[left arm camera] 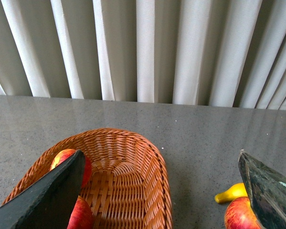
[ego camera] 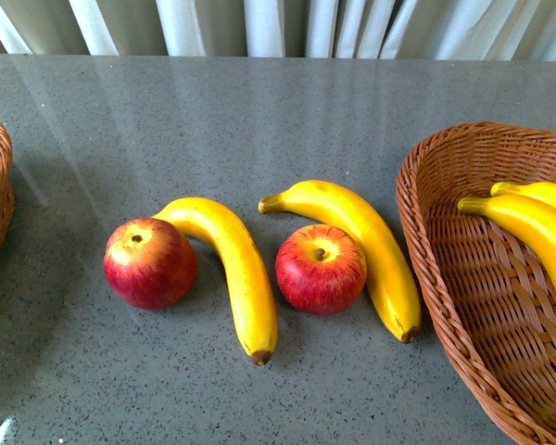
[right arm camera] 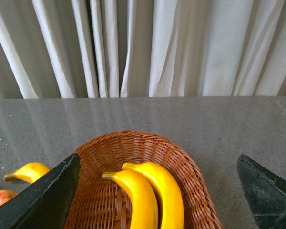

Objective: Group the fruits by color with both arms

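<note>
Left gripper (left arm camera: 160, 157) is hanging wide open over apple basket (left arm camera: 115, 136), right gripper (right arm camera: 157, 157) hanging wide open over banana basket (right arm camera: 138, 137), right-hand loose banana (ego camera: 375, 246) lying diagonally on desk (ego camera: 259, 111) just beside banana basket, stem end pointing away, so right arm looks nearer.

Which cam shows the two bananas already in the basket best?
Right wrist view: both bananas lie side by side in the basket, stem ends clear, lower ends cut off. Front view crops them at the picture's right edge. Left wrist view doesn't show them.
</note>
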Motion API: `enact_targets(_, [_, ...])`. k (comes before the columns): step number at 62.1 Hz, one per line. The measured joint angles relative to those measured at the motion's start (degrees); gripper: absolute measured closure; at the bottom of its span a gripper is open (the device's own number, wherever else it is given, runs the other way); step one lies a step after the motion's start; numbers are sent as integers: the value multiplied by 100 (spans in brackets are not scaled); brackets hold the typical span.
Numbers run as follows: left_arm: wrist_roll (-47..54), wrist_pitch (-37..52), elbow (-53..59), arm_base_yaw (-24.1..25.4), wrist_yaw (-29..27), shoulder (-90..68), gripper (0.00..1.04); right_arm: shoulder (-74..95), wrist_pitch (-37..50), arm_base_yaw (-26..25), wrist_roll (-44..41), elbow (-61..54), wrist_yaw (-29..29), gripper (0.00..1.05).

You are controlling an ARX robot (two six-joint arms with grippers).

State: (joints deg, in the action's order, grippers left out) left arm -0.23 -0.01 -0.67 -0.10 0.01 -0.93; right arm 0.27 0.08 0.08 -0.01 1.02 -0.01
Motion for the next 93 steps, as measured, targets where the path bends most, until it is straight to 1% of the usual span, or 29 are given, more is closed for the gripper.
enact_targets(45, [-4,-13,-4,4,24,-9,9,0,0,0,0,0,0,9])
enact_targets(47, [-52,-407,-142,70,337,-170,9,0,0,0,0,0,4,9])
enact_targets(49, [-164,-1180,-481,55,710,-603,9,0,0,0,0,0,4,9])
enact_targets(50, [-219,-1512,-667,-4,782,-922,9,0,0,2,0,0,2,9])
enact_targets(52, [-289,-1797,-866,-140,778,-1349,9,0,0,2,0,0,-2,9])
enact_targets(54, [-361,-1814,-968,-306,704,-1718,9,0,0,2,0,0,-2,9])
enact_targets(58, [-474,-1532,-1115,-654,463,-2341,9,0,0,0,0,0,0,9])
enact_targets(66, [-588,-518,-1495,-1257,114,-3517,9,0,0,0,0,0,2,9])
enact_targets(72, [-603,170,-1775,-1473,2,-4339,9,0,0,0,0,0,0,9])
enact_targets(77, [-605,697,-1991,-1552,-66,-5108,9,0,0,2,0,0,0,9])
enact_targets(84, [-656,1185,-2214,-1657,-166,-6057,9,0,0,2,0,0,2,9])
enact_targets(93, [-802,1652,-2267,-1956,-396,-6979,9,0,0,2,0,0,0,9])
